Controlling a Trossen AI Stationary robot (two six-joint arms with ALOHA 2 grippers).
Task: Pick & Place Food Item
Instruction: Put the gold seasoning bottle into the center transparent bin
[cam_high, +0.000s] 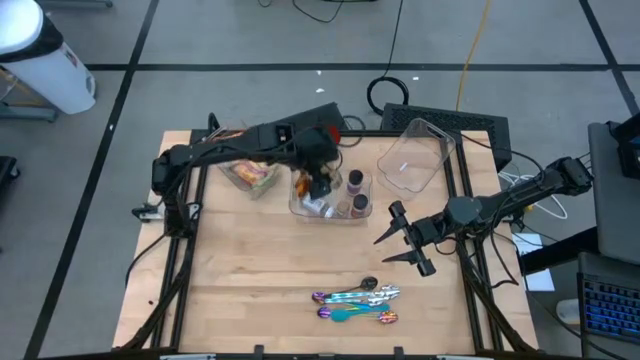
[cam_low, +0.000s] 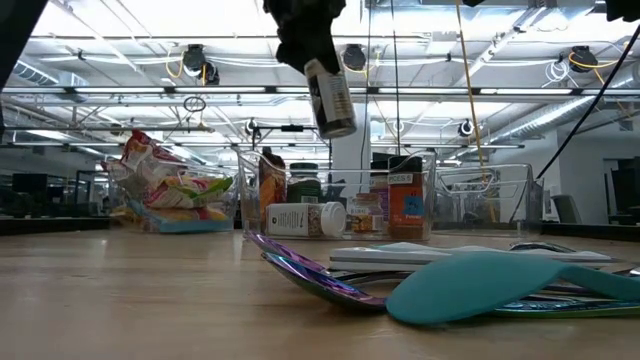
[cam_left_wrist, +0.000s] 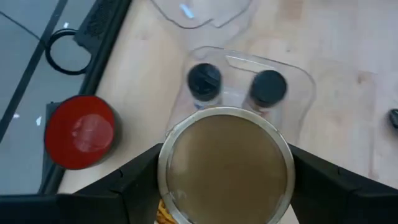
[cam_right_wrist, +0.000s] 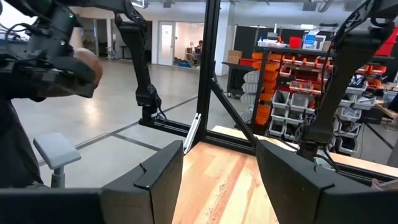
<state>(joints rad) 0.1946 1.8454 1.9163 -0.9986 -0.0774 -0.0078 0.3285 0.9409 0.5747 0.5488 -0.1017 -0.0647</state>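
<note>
My left gripper (cam_high: 318, 182) is up over the clear bin (cam_high: 300, 207) at the table's far middle, shut on a small spice jar (cam_low: 330, 95). In the left wrist view the jar's round brownish end (cam_left_wrist: 225, 165) fills the space between the fingers. Below it, two dark-lidded jars (cam_left_wrist: 204, 79) (cam_left_wrist: 268, 87) stand upright in the bin. In the low view more jars (cam_low: 300, 218) lie and stand in that bin. My right gripper (cam_high: 405, 240) hangs open above the table's right part with nothing between its fingers. My left gripper pinches the jar's round wall (cam_left_wrist: 165, 168) between its two fingers (cam_left_wrist: 134, 180), one on each side. The fingers slant down from above and lie along the jar. The jar is lifted clear and hangs tilted below the gripper (cam_low: 335, 110), over the bin.
A clear bin of snack bags (cam_high: 250, 175) stands left of the jar bin, and an empty clear bin (cam_high: 415, 155) sits tilted at the far right. Shiny spoons and a teal spoon (cam_high: 355, 300) lie near the front edge. A red round thing (cam_left_wrist: 81, 130) sits by the far edge.
</note>
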